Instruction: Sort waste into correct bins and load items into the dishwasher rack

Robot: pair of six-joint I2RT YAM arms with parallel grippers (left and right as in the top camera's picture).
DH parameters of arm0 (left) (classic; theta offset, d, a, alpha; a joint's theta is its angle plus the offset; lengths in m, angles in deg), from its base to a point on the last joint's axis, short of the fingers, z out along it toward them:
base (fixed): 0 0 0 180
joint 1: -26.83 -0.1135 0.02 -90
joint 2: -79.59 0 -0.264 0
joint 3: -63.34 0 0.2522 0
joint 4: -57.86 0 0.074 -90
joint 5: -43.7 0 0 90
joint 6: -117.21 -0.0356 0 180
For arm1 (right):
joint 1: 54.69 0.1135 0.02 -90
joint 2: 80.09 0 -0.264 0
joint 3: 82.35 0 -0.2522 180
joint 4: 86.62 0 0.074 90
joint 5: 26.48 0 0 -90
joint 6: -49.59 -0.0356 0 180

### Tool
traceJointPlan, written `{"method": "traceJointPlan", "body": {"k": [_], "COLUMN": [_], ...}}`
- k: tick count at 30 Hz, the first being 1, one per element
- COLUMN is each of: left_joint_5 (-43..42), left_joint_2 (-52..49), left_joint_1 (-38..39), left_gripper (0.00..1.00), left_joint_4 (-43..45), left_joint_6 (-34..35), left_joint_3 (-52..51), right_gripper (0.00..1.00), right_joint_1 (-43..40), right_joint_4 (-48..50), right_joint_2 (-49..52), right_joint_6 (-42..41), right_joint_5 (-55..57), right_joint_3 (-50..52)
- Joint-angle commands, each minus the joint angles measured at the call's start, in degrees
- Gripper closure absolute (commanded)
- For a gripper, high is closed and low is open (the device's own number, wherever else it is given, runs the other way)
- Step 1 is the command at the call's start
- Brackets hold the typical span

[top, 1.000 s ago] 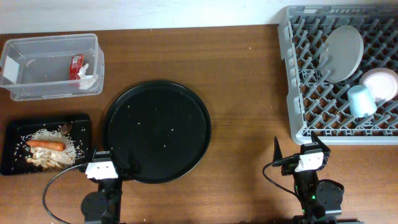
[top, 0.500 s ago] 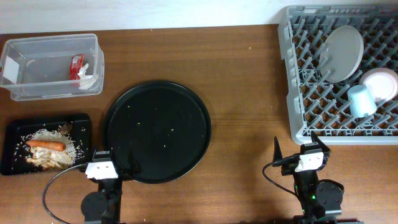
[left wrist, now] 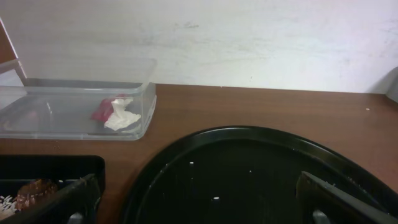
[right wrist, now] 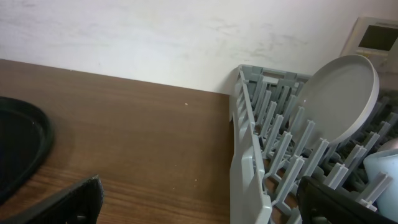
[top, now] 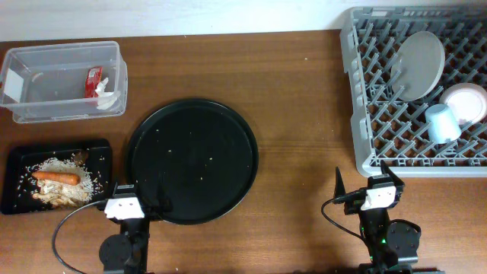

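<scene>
Across the last second nothing has moved: every object lies where it did and both arms sit parked at the bottom edge of the overhead frame. The left end effector [left wrist: 198, 180] is released, jaws spread wide with nothing between them. The right end effector [right wrist: 200, 182] is equally wide and empty.

That stillness suggests the job is done or nearly so. The red sachet wrapper [top: 93, 78] and crumpled tissue [top: 109, 97] lie in the clear tub [top: 46, 85] at upper left. The rice scraps [top: 57, 165], carrot [top: 55, 177] and brown lump [top: 80, 156] rest in the shallow black tray [top: 15, 161] at lower left. The white plate [top: 420, 65] stands tilted between the pegs of the dishwasher rack [top: 356, 91] at right, with the pale-blue cup [top: 443, 123] and the small white dish [top: 466, 103] just beside each other below it.

The round black tray [top: 192, 161] in the middle of the bench carries only a few pale specks, too small to tell whether they are grains. In the left wrist view the shallow tray is cut off at the lower left, with the lump half behind a finger. In the right wrist view the cup is clipped by the right edge, and the dish cannot be made out.
</scene>
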Motion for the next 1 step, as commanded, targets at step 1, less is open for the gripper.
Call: {"method": "traceJointPlan", "body": {"k": [1], "left_joint_5": [-1.07], "left_joint_2": [-0.09], "left_joint_1": [0.28], "left_gripper": [0.01], "left_joint_4": [-0.5], "left_joint_6": [-0.9], "left_joint_3": [0.0], "right_gripper": [0.02], "right_joint_1": [-0.2], "right_joint_4": [-0.39], "right_joint_2": [-0.42], "right_joint_6": [-0.24], "right_joint_5": [0.5], "right_joint_3": [0.28]}}
